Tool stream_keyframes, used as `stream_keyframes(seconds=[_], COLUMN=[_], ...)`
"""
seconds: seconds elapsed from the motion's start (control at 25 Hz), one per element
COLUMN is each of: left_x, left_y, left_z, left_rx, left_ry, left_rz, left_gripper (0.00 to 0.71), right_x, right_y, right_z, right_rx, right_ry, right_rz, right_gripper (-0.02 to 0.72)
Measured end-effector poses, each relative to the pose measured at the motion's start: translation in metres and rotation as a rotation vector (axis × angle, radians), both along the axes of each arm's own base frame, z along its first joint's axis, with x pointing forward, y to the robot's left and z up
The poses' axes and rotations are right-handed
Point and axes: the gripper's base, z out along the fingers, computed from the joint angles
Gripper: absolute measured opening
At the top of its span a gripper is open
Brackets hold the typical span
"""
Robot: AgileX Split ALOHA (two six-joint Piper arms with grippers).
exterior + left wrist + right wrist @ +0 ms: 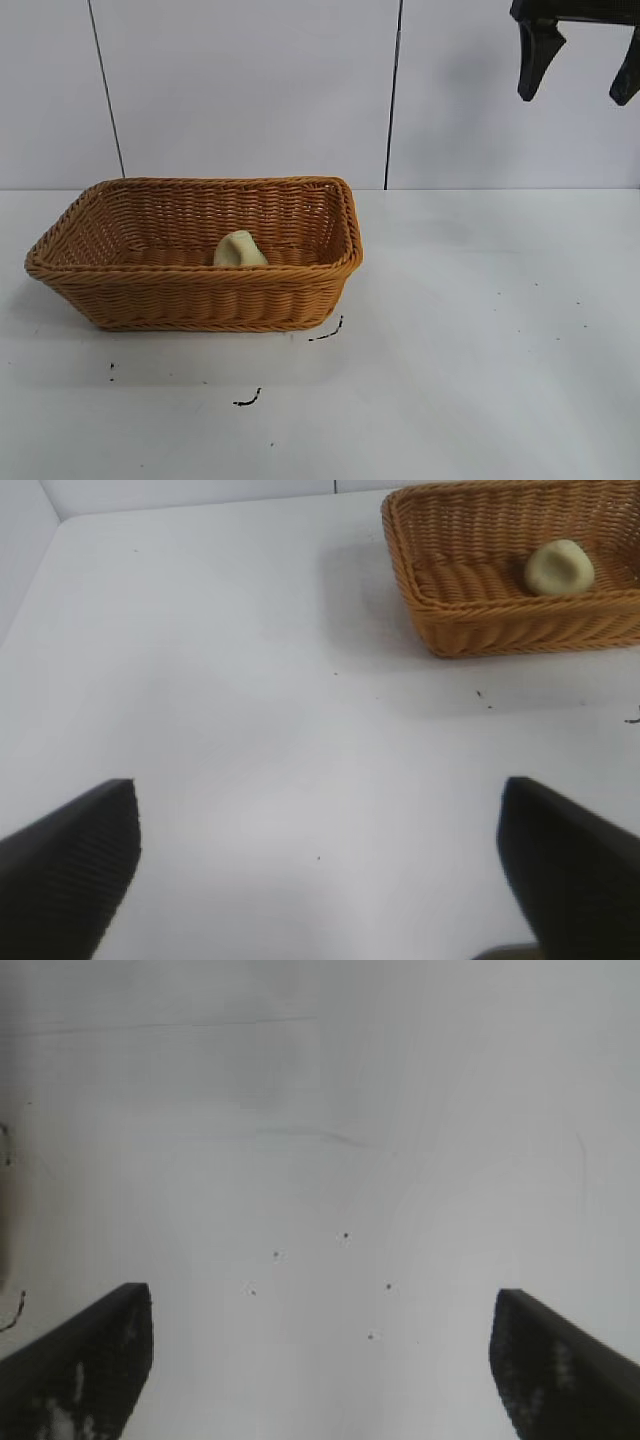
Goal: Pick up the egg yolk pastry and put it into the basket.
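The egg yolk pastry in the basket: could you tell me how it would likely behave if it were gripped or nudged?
The egg yolk pastry looks small and smooth, so probably light and easily dented by a firm squeeze. Its rounded dome shape suggests it could tip or roll a little if nudged. It lies near the front wall of the woven basket, which would likely stop it.

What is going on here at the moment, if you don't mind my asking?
The pastry already lies inside the basket on the white table, toward the basket's right end, so the placing looks done. The right gripper hangs open and empty high above the table, off to the right of the basket, touching nothing. The left gripper is also open and empty over bare table, away from the basket.
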Motion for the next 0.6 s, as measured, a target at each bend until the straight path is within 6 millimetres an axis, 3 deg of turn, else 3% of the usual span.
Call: stream_keyframes(seconds=[0.2, 0.44, 0.6], left_x=[0.000, 0.000, 0.000], left_y=[0.000, 0.000, 0.000], left_z=[0.000, 0.000, 0.000], left_rx=[0.000, 0.000, 0.000], left_ry=[0.000, 0.000, 0.000], left_rz=[0.000, 0.000, 0.000], left_gripper=[0.697, 0.697, 0.697], right_x=[-0.056, -0.140, -0.196], right_y=[-0.003, -0.007, -0.009], right_z=[0.025, 0.044, 0.034], right_rx=[0.000, 0.005, 0.016], right_ry=[-0.008, -0.040, -0.028], right_rz=[0.000, 0.000, 0.001], right_gripper=[0.656, 0.656, 0.656])
